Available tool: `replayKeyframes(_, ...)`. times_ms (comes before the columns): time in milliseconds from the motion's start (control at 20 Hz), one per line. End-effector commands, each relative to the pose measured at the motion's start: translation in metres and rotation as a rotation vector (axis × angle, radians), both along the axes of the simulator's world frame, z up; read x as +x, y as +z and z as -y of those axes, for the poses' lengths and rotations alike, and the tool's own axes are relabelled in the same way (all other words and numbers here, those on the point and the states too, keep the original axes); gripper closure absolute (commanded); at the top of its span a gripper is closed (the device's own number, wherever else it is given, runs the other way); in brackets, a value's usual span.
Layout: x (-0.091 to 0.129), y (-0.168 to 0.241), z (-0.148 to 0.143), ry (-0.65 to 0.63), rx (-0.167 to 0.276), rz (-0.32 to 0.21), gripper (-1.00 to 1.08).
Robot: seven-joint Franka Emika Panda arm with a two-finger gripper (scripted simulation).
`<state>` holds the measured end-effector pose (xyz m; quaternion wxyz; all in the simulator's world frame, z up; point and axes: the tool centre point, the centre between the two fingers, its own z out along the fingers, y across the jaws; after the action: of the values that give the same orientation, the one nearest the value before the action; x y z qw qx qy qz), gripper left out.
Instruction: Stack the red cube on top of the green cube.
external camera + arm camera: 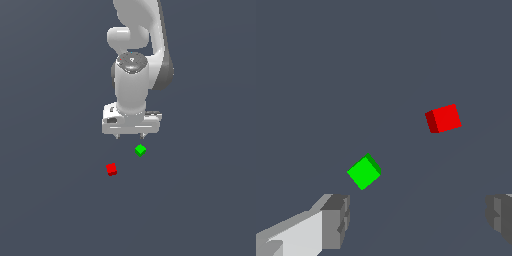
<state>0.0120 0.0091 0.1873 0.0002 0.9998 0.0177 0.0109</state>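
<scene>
End effector (130,136) wide open w/ nothing held, hovering above surface (50,200) nr green cube (140,150); red cube (111,169) sits apart, free-standing; prob light, rigid, so pinch 2 opposite flat sides mid-height.

A flat, uniform dark slate-grey surface (50,210) fills both views, evenly lit, without visible walls

red cube (111,169): flat, matt
green cube (140,150): flat, matt
arm (134,75): smooth white, slight sheen
fingers (336,221): grey, matt
ground (50,200): plain matt slate
</scene>
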Motion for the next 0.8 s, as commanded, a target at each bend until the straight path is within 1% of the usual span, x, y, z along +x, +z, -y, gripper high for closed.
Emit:
replayKeyframes(0, 0.000, 0.000, 0.000, 0.000, 0.000, 0.000, -0.92)
replayKeyframes(350, 0.004, -0.009, 0.007, 0.021, 0.000, -0.002, -0.92)
replayKeyframes(750, 0.021, -0.043, 0.033, 0.099, -0.001, -0.008, -0.92)
